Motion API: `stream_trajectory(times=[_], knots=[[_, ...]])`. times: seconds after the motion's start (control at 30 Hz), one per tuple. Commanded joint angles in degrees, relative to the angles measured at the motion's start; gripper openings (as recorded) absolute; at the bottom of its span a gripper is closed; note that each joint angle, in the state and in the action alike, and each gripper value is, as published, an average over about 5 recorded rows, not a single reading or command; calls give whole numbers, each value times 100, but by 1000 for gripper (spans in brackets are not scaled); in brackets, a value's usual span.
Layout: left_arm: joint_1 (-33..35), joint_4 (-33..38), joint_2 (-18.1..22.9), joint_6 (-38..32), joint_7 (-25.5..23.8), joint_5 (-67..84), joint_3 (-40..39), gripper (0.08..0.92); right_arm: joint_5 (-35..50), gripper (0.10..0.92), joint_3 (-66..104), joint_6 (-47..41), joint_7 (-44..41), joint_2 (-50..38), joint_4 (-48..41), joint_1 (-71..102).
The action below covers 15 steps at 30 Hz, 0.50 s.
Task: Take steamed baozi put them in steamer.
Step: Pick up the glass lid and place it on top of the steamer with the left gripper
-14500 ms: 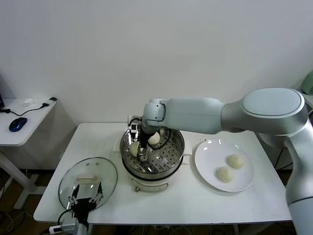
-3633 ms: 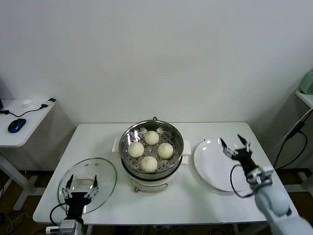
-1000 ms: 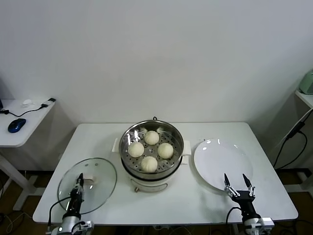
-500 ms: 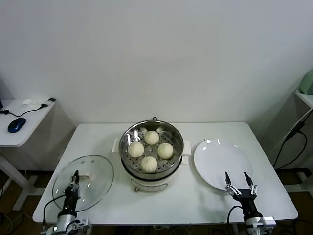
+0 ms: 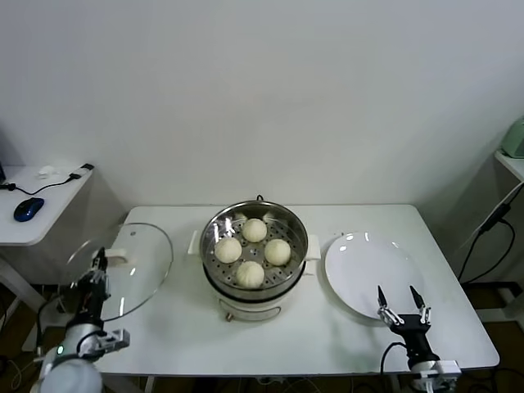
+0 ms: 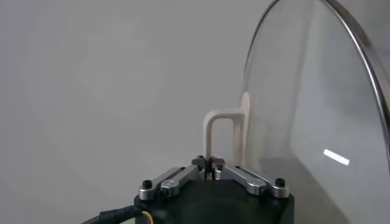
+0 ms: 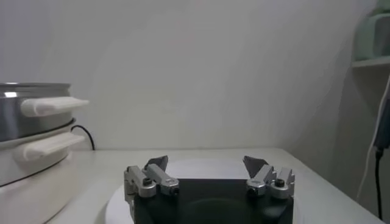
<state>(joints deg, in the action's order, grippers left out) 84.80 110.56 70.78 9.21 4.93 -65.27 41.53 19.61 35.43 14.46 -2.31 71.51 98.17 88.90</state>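
Four pale baozi (image 5: 250, 273) sit on the perforated tray inside the shiny steamer (image 5: 297, 228) at the table's middle. My left gripper (image 5: 98, 264) is at the table's left edge, shut on the cream handle (image 6: 225, 131) of the round glass lid (image 5: 127, 266). It holds the lid off the table, roughly level. In the left wrist view the gripper (image 6: 210, 162) pinches the handle's outer bar, with the lid glass (image 6: 317, 122) beside it. My right gripper (image 5: 403, 298) is open and empty at the front right, by the near edge of the white plate (image 5: 368, 266).
The plate holds nothing. In the right wrist view the open gripper (image 7: 206, 162) faces across the plate (image 7: 116, 206), with the steamer's cream handles (image 7: 52, 105) off to one side. A side table with a blue mouse (image 5: 29, 208) stands far left.
My left gripper has lifted the glass lid off the table, carrying it up and to the left. The right gripper has moved back from the steamer to the plate, and the plate's two baozi are now in the steamer.
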Motion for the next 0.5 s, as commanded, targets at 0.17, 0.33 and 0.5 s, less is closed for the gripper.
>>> stream_trajectory(times=[0.17, 0.33, 0.5], knots=[[-307, 1551, -321, 1046, -1311, -59, -532, 132, -394, 823, -21, -118, 147, -4, 107, -3], [-644, 1639, -172, 1809, -1442, -743, -1794, 132, -408, 823, -82, -57, 105, 0, 58, -39], [-1001, 1520, 408, 2326, -1793, -1795, -3085, 132, -431, 823, -116, 14, 87, 22, 16, -48]])
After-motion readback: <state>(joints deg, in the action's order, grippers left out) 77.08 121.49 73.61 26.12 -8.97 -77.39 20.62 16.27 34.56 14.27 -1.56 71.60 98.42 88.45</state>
